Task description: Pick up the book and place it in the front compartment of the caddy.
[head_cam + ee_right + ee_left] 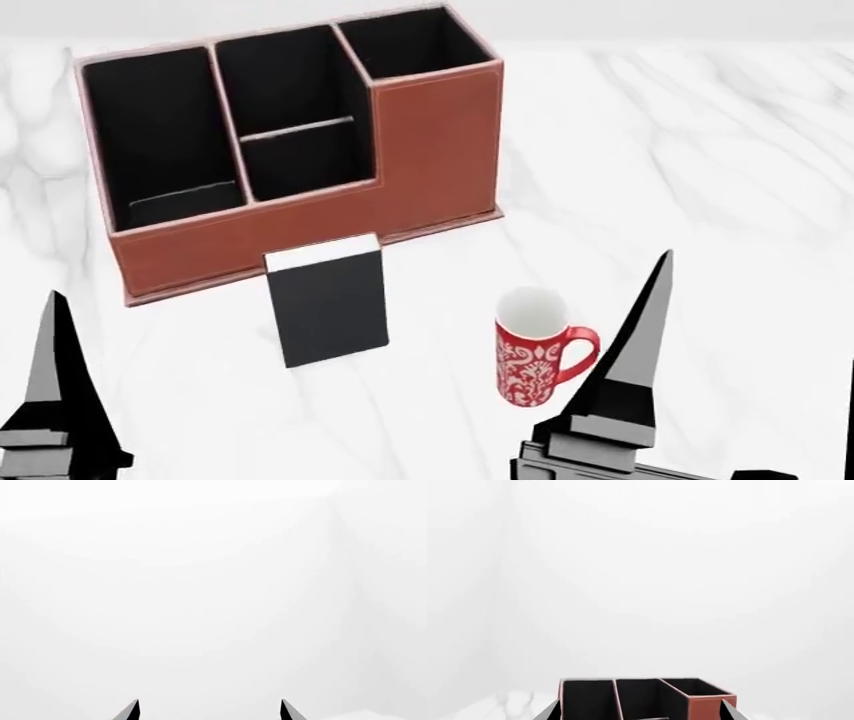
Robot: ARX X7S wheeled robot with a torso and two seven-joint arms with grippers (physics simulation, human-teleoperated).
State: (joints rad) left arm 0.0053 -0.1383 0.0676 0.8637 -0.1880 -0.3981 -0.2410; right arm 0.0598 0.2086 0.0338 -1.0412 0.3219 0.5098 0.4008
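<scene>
White marble tabletop (pixel 694 150) fills my head view, and everything I need sits on it. My book (pixel 328 300) stands upright just in front of the caddy (pixel 427 150), its black cover facing me and its white page edges on top. It stands beside the caddy's low front wall, but I cannot tell whether the two touch. The reddish-brown caddy has black-lined compartments with pale stitched rims, and its wall steps down towards the front. To the right of the book, a little nearer to me, stands a red-and-white patterned mug (pixel 534 360), handle turned to the right, apart from the book.

Neither arm has anything in its grip. My left pincer (pixel 639 712) shows two dark fingertips spread wide in its wrist view, with the caddy's open compartments framed between them and beyond. My right pincer (pixel 208 711) is likewise spread, its two tips well apart against blank white. In the head view one dark finger (pixel 56 350) of the left rises near the bottom left corner, and one finger (pixel 643 330) of the right stands just beside the mug.
</scene>
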